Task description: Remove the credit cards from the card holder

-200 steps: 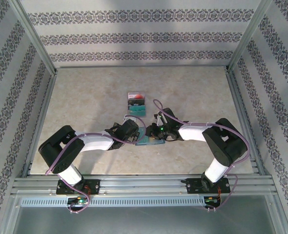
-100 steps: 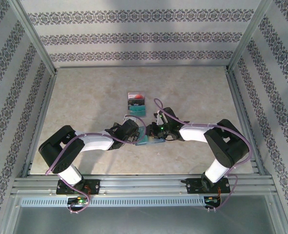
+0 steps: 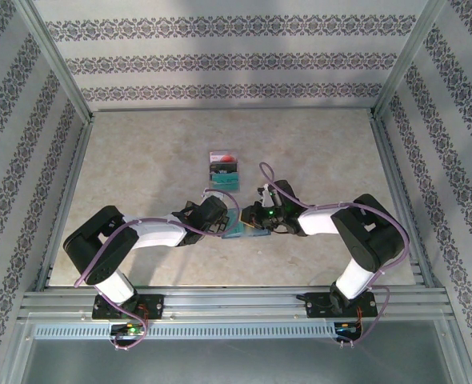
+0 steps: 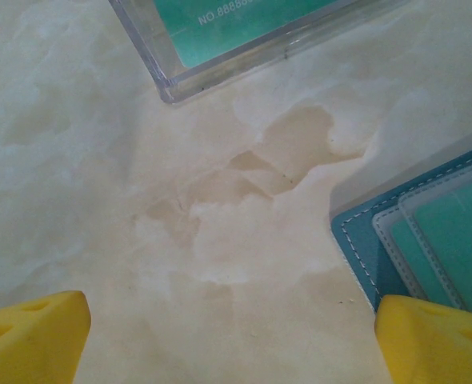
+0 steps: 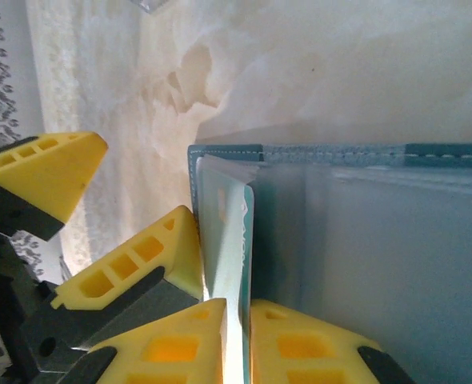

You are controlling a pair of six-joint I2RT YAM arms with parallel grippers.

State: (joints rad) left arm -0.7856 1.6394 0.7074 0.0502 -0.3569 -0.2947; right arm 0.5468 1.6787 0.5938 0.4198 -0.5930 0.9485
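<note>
The slate-blue card holder lies open on the table between the two arms. In the right wrist view my right gripper is shut on the edge of a teal-green credit card that stands up out of the holder's left pocket. My left gripper is open just left of the holder's stitched corner, its right fingertip over that corner. Another teal card sits in a pocket there. Three cards lie behind the holder: red-and-white, dark, teal.
The teal card on the table has a clear plastic rim and lies close ahead of my left fingers. Metal rails run along the near edge and patterned walls enclose the marbled table.
The right arm's wrist has shifted slightly to the right while keeping hold at the holder. The left arm and the three laid-out cards have stayed put.
</note>
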